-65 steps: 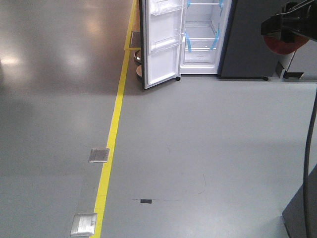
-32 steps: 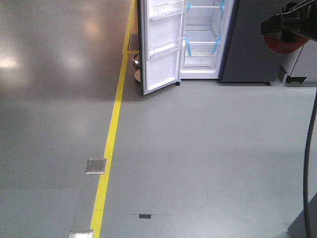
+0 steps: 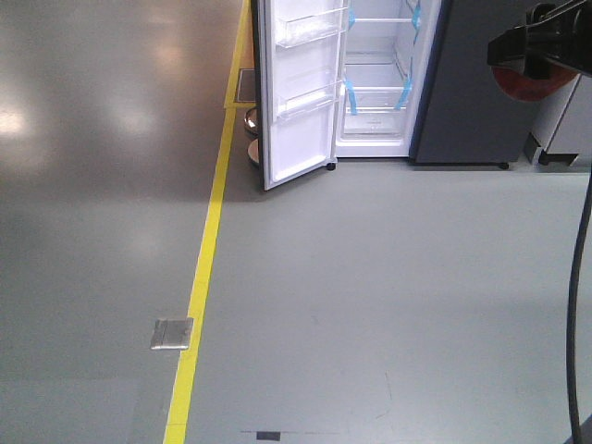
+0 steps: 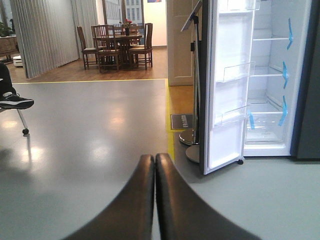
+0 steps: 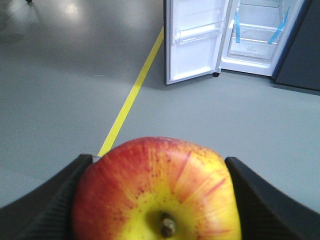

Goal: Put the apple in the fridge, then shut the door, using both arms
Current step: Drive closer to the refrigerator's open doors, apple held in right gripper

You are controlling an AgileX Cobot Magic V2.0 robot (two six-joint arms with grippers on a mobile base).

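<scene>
In the exterior front-facing view, the fridge (image 3: 379,74) stood open at the far end of the grey floor (image 3: 388,277). Its door (image 3: 298,92) was swung wide on the left, with clear bins on its white lining. A yellow floor line (image 3: 205,259) ran towards it, with a metal floor plate (image 3: 173,333) just beside the line. At the top right, the dark end of the right arm (image 3: 546,37) hung over a red curve of the apple (image 3: 520,83), well apart from the fridge.

In the left wrist view, the left gripper (image 4: 155,172) was empty, its two dark fingers (image 4: 137,200) pressed flat together. Beyond it lay the open fridge, and further off a dining table (image 4: 120,40) with chairs.

In the right wrist view, the right gripper (image 5: 159,161) pinched the apple across its widest part, one dark finger on each flank and the stem dimple turned towards the camera. The open shelves showed far ahead.

The apple looked firm, light and smooth-skinned. It was likely rigid enough for a steady squeeze, but waxy enough to roll or slip if the pads sat off its middle, and it could bruise under a hard clamp. The hold across the equator seemed the sound one. The door would probably take a flat push on its outer face near the free edge.
</scene>
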